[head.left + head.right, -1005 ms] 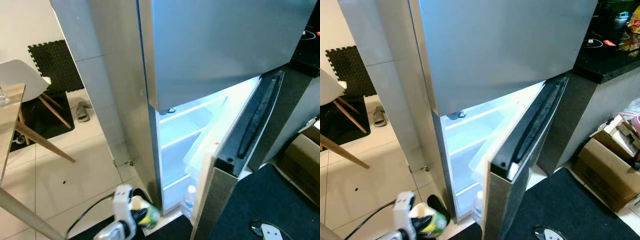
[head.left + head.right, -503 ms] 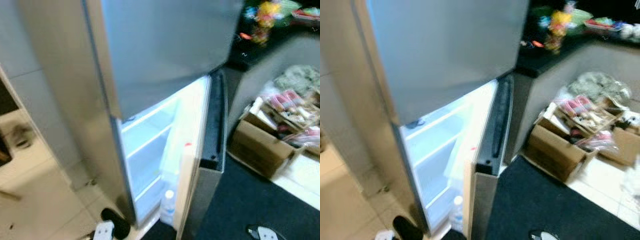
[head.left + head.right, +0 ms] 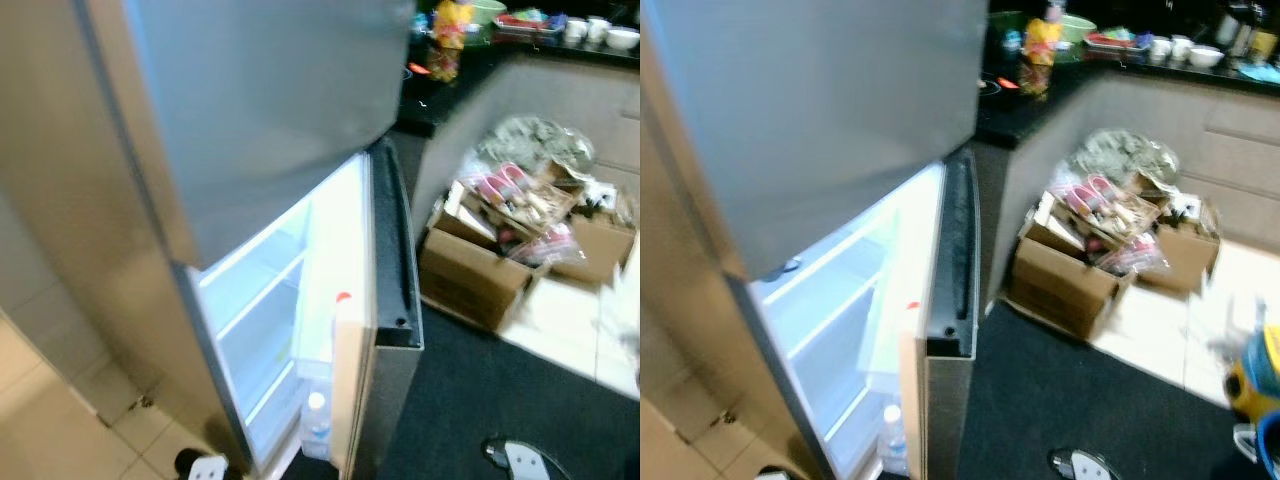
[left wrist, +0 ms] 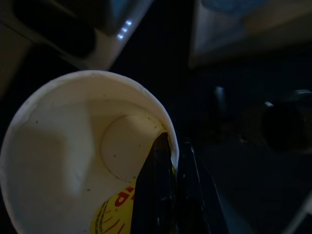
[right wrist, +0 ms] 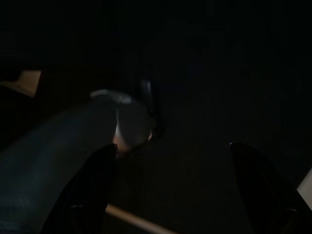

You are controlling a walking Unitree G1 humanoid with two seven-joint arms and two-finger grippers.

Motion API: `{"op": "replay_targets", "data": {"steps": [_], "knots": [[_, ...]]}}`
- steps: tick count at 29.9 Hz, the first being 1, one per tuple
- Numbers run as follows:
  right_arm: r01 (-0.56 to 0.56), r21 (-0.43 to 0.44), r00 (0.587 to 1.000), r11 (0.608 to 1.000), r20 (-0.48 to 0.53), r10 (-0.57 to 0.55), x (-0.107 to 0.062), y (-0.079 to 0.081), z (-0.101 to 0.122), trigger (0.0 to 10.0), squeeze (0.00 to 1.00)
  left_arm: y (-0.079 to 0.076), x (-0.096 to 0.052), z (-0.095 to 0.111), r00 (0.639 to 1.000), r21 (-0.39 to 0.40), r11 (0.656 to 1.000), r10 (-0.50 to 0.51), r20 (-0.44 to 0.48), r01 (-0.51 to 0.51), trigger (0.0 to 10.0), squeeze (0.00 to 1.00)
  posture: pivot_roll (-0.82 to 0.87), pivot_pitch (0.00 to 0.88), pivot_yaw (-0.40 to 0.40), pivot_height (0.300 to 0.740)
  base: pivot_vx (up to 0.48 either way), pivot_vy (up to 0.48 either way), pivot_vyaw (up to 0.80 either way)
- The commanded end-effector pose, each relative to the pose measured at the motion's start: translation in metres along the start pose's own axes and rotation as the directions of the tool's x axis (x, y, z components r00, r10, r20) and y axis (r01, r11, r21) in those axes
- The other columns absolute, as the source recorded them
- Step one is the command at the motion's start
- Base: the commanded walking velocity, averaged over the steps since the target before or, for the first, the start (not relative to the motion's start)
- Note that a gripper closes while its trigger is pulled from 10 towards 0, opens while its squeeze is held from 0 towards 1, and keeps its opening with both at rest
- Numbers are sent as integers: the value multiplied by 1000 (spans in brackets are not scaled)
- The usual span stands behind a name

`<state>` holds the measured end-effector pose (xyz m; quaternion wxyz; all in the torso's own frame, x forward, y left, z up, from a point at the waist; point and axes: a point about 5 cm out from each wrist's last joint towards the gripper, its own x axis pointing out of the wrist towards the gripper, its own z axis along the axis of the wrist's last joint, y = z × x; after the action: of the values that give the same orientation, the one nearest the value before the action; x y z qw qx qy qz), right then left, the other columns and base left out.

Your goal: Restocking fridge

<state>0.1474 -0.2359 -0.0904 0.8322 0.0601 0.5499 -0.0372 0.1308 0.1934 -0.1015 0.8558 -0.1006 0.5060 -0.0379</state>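
Fridge point(image 3: 250, 110) filled the left half of the head views, steel upper door shut. Lower door point(image 3: 385, 300) stood open, edge-on at frame centre, with the lit white interior point(image 3: 255, 320) and its shelves showing lower left. A clear water bottle point(image 3: 316, 425) sat in the door bin near the bottom edge of the left eye view.

Left gripper point(image 4: 168, 204) was clamped narrow on the rim of a white paper cup point(image 4: 73, 146), one finger inside the cup and one outside. Cup had yellow-and-red print on its outer wall. A white part of the left arm point(image 3: 207, 467) poked in at the bottom edge, just left of the fridge opening.

Right gripper point(image 5: 170, 180) was spread wide, its black fingers point(image 5: 92, 180) well apart over a dark floor; that view was too dim to make out much else.

Right of the fridge: dark counter point(image 3: 1040, 95) with bowls and packets at top, open cardboard boxes point(image 3: 1070, 270) full of clutter on the floor mid-right, black mat point(image 3: 500, 390) in front of the fridge.
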Motion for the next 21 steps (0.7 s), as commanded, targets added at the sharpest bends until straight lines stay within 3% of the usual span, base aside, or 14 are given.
{"op": "replay_targets", "data": {"steps": [1,10,21], "knots": [[4,-1,1000,1000,-2,-4,0,-2,1,10000,0,-6,3,4,1000,17,1000,-2,8,2,10000,0,-34,0,29,740,0,0,-763],[-6,-8,1000,1000,-4,6,0,1,0,10000,0,-11,5,2,1000,17,1000,7,-8,-7,10000,0,-35,0,31,740,0,0,-763],[-7,6,1000,1000,14,7,1,3,3,10000,0,-7,3,-3,1000,7,1000,16,-21,-16,10000,0,-35,0,29,740,0,0,0]]}}
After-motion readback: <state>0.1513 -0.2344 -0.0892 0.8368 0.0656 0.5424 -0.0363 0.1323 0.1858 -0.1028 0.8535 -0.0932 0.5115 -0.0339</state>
